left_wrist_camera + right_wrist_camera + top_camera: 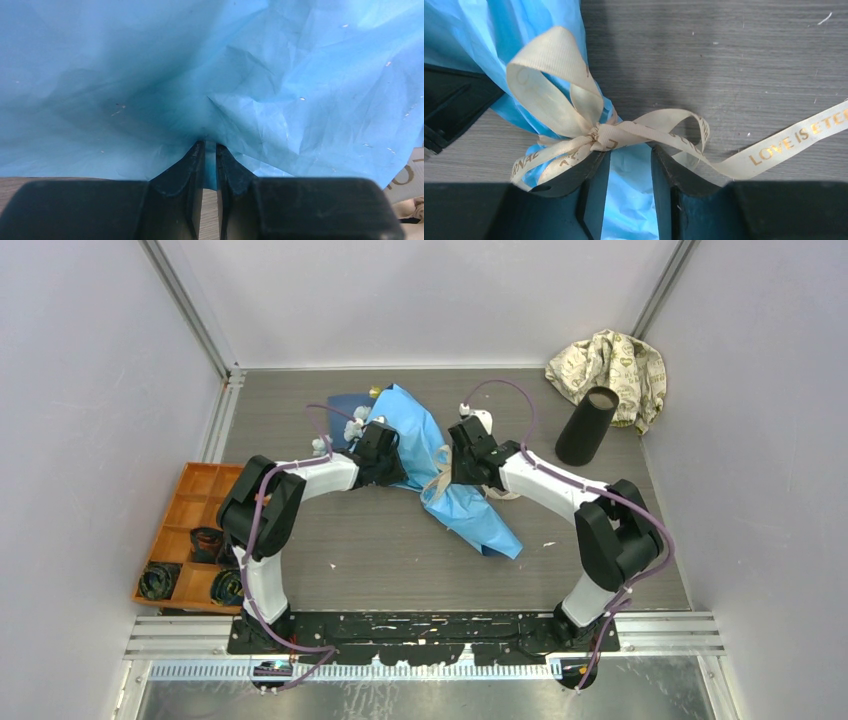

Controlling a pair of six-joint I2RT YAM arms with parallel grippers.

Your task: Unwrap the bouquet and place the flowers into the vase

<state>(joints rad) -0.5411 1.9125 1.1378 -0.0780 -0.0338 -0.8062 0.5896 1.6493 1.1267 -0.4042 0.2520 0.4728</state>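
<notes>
At the near edge, both arms reached in over the grey table (400, 570). To the left, an orange tray (200, 472) overhung the table's side, with dark coiled items in its nearer compartments.

Mid-table lay the bouquet (420, 430), running diagonally with its narrow tail end nearer and to the right and its head farther and to the left. The left gripper (210, 147) was pressed almost together, pinching a fold of the crumpled blue paper on the bouquet's left side. The right gripper (630, 150) came in from the other side with its fingers (594, 175) spread. The wrapped neck sat below the gap between them, and their tips were up against the knot of the cream ribbon (609, 135). The bow remained tied, with one gold-lettered tail trailing off across the table to the right.

Farther back, pale flowers (352, 425) poked out of the wrap's open end by the left gripper. In the far right corner, well apart from the bouquet, the black vase (588, 425) stood just in front of a bunched beige cloth (615, 360).
</notes>
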